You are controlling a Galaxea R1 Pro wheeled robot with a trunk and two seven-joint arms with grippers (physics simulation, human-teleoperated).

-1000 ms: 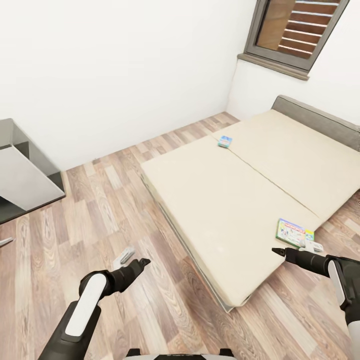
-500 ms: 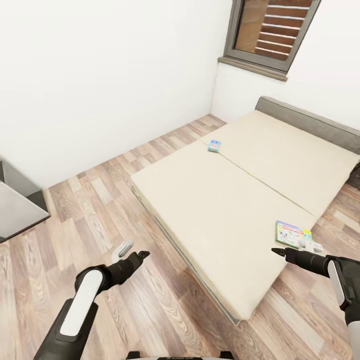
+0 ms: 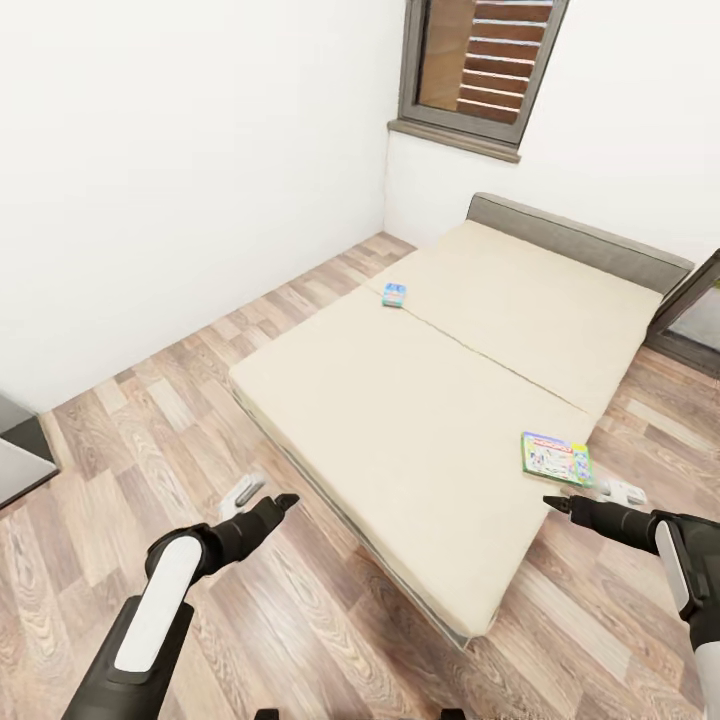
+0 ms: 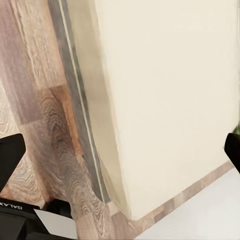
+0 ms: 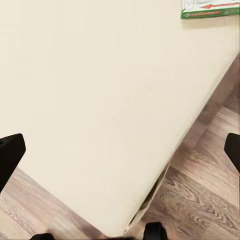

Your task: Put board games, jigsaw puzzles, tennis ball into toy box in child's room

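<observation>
Green-bordered board game [image 3: 556, 459] flat on bed [image 3: 440, 400], smaller blue board game [image 3: 394, 295] beyond, both hands wide, empty

1. In my right wrist view the board game [image 5: 210, 8] at the bed's [image 5: 100, 100] edge is cut off by the frame.
2. The small box [image 3: 394, 295] on the bed's far edge is too small to read.

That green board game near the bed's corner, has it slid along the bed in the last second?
No. The green board game lies at the same spot by the bed's right edge; the whole picture shifted because the camera turned.
</observation>
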